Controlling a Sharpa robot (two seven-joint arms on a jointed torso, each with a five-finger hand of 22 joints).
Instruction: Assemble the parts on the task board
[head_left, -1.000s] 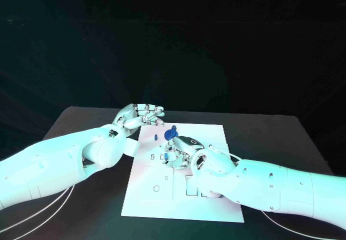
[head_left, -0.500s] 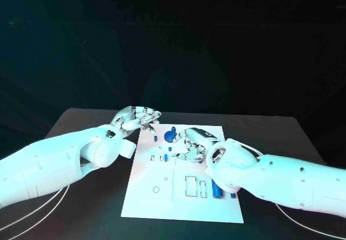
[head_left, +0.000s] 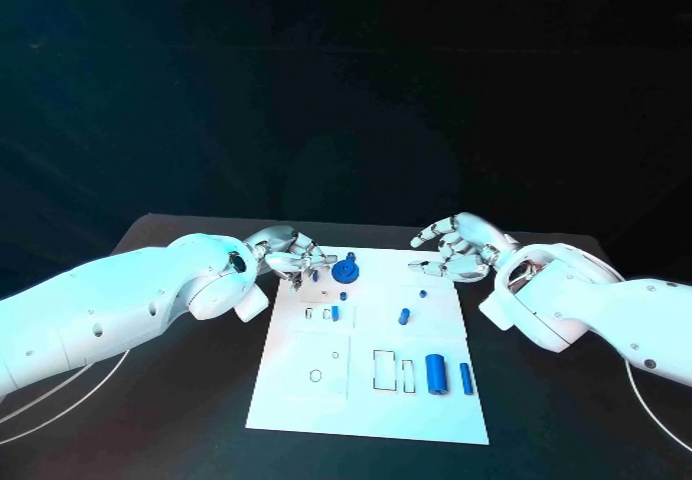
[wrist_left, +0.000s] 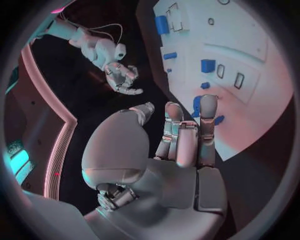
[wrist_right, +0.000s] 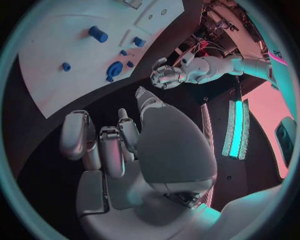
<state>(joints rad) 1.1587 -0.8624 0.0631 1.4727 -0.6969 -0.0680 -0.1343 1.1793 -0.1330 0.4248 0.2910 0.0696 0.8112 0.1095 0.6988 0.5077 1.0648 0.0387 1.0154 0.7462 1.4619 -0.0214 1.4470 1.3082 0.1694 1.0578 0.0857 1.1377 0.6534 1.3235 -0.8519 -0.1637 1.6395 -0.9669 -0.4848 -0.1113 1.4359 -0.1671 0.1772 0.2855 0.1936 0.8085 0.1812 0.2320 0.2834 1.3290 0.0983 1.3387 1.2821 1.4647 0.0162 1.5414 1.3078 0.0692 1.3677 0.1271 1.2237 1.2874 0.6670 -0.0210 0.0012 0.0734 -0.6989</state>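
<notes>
The white task board (head_left: 368, 405) lies in the middle of the table. Near its far edge stands a blue knob (head_left: 346, 270). Small blue parts (head_left: 335, 313) (head_left: 405, 318) sit mid-board, and two blue cylinders (head_left: 434, 374) (head_left: 466, 377) lie at the near right. My left hand (head_left: 289, 255) hovers at the far left corner, just left of the knob. Its fingers (wrist_left: 187, 135) are curled in and hold nothing. My right hand (head_left: 459, 245) hangs past the far right corner, off the board (wrist_right: 62, 40), with curved fingers apart and nothing in them.
Black table (head_left: 159, 400) surrounds the board on all sides. White cables (head_left: 58, 415) trail across the table under my left arm. Outlined slots (head_left: 384, 368) and an oval hole (head_left: 316, 376) mark the board's near half.
My right hand has lifted off the middle of the board and drawn back to its far right corner, uncovering the blue parts. My left hand has shifted slightly towards the knob.
</notes>
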